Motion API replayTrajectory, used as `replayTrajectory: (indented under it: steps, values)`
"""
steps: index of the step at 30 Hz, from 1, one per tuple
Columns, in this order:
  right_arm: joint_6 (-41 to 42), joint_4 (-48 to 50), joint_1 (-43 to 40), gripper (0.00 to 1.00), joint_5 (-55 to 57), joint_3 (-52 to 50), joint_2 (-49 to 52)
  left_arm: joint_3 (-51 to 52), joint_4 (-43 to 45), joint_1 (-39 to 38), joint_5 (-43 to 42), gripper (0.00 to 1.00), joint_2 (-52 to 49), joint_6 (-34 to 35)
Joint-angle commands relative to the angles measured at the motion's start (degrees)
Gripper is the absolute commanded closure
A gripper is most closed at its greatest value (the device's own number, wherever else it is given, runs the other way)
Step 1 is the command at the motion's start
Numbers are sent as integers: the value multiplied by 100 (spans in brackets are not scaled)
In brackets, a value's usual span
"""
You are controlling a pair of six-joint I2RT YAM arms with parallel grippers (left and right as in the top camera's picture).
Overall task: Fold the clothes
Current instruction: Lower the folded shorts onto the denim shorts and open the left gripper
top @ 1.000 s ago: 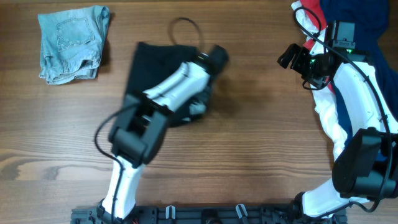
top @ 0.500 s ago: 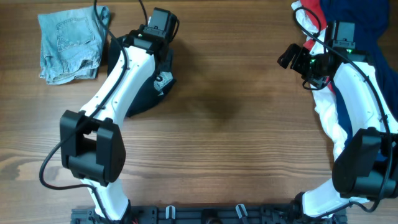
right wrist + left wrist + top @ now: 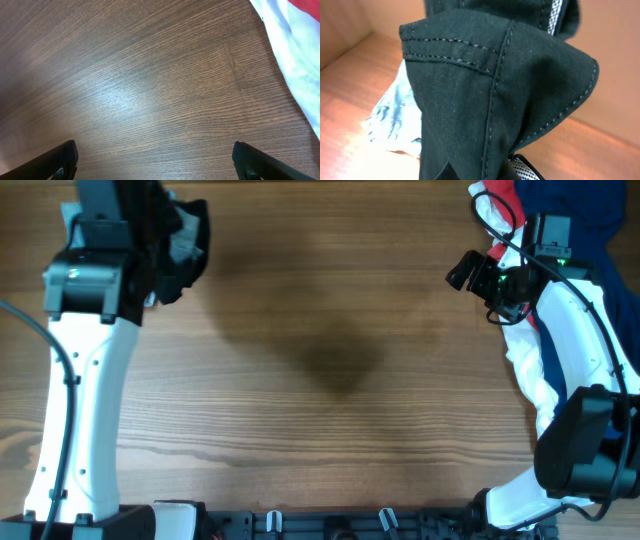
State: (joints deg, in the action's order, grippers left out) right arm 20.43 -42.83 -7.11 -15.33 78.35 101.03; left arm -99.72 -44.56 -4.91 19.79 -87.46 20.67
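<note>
Aloft, left claw (image 3: pixel 480 172) tight on black shorts (image 3: pixel 470 90) above denim shorts (image 3: pixel 395 120); right claw (image 3: pixel 155 162) agape.

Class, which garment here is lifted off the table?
The black shorts, gripped in the left pincer; the denim shorts and the red, white and navy garments lie on the table.

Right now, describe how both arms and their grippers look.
Both arms share one build: the left arm and right arm have smooth white link shells between boxy black joint housings. Thin black cables loop along them. The right gripper has black fingers, with a small green light glowing on its wrist.
</note>
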Motion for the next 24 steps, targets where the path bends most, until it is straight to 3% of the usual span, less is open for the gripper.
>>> replayTrajectory:
  steps: [1,5,11,24]
  values:
    - [-92,-20,17,0,31,-42,103,-138,59,614,278,96,98,1694]
    - [-92,-74,17,0,33,-42,103,-138,0,1270,282,96,-31,3560]
    - [-76,-96,17,0,31,-42,103,-138,-170,1495,282,96,-474,5458]
    - [-70,-164,17,1,35,-46,103,-138,702,1598,284,96,-1897,5630]
